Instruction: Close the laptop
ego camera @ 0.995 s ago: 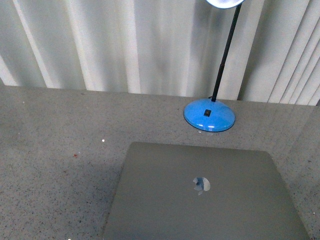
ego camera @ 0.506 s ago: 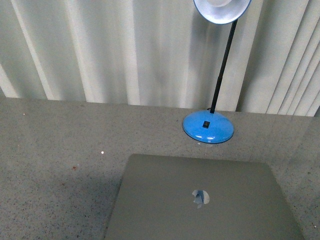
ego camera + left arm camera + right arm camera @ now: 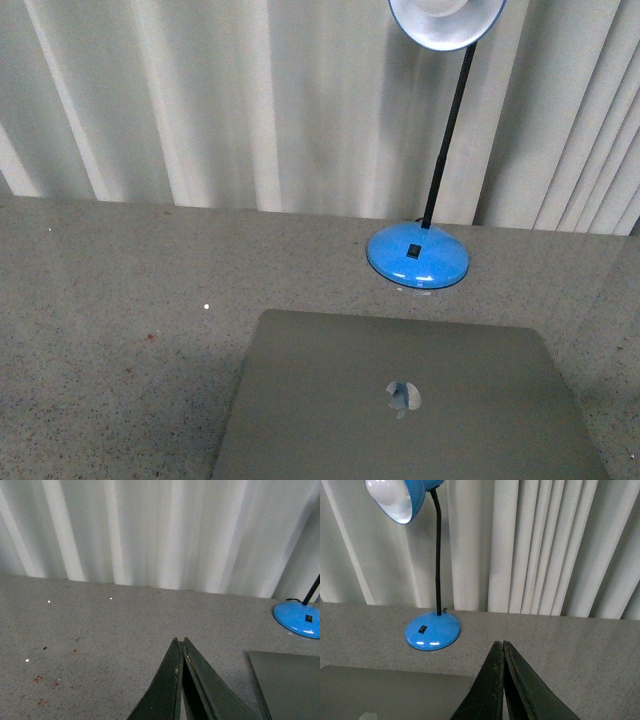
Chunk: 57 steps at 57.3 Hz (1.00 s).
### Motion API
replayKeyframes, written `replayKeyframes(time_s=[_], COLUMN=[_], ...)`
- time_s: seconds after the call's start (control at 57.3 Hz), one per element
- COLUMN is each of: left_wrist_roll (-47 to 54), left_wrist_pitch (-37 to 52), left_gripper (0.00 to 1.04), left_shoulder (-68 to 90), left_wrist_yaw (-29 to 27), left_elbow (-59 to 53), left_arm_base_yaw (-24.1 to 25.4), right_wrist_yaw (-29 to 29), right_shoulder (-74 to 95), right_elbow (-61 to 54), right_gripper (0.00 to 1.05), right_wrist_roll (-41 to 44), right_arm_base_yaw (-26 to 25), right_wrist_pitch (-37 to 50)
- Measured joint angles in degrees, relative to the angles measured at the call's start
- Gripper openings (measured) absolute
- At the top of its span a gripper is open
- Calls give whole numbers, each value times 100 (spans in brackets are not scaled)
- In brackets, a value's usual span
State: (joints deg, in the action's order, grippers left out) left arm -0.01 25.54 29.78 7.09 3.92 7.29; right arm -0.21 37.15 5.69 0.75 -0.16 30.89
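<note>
A grey laptop (image 3: 400,400) lies shut and flat on a speckled grey table (image 3: 120,290), lid up, its shiny apple logo (image 3: 403,397) catching the light near the middle of the lid. In the front view the laptop sits at the near edge of the scene, right of centre, with its far edge running straight across the tabletop.

Just beyond that far edge stands a blue lamp (image 3: 418,257), its round glossy base resting on the table and apart from the laptop. A thin black stem rises from the base to a shade (image 3: 446,18) at the top of the view, its white inside facing down. Pale pleated curtains (image 3: 220,100) hang behind the table from side to side.

Neither arm appears in the front view. The left wrist view shows the left gripper (image 3: 179,642) with its two dark fingers pressed together at the tips and nothing between them, held over bare table to the left of the laptop's corner (image 3: 290,685), with the lamp base (image 3: 298,620) further off. The right wrist view shows the right gripper (image 3: 499,643) likewise closed and empty, its fingers meeting at the tips, with the laptop (image 3: 395,692) to one side and the lamp (image 3: 432,630) behind it.
</note>
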Motion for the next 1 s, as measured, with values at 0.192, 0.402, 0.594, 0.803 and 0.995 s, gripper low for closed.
replayKeyframes(time_s=[0.192, 0.402, 0.594, 0.803, 0.995], left_wrist_roll=[-9, -7, -7, -7, -7], left_wrist_pitch=[-332, -415, -800, -1176, -1482], left_gripper=[4, 4, 4, 4, 4], left_shoulder=[-474, -839, -1257, -1628, -1930], left_wrist_yaw=[-695, -710, -710, -713, -710], left_elbow=[-127, -236, -236, -236, -236], left_arm_base_yaw=[-592, -732, -732, -732, -732], right_wrist_yaw=[11, 15, 13, 13, 15], right_shoulder=[-496, -1014, -1335, -1840, -2260], right_elbow=[-179, -330, -535, -535, -535], right_gripper=[3, 3, 3, 3, 3], right_wrist_roll=[-4, -11, -11, -11, -11], right_arm_base_yaw=[0, 0, 0, 0, 0], right_wrist_pitch=[-295, -658, -706, -1196, -1615])
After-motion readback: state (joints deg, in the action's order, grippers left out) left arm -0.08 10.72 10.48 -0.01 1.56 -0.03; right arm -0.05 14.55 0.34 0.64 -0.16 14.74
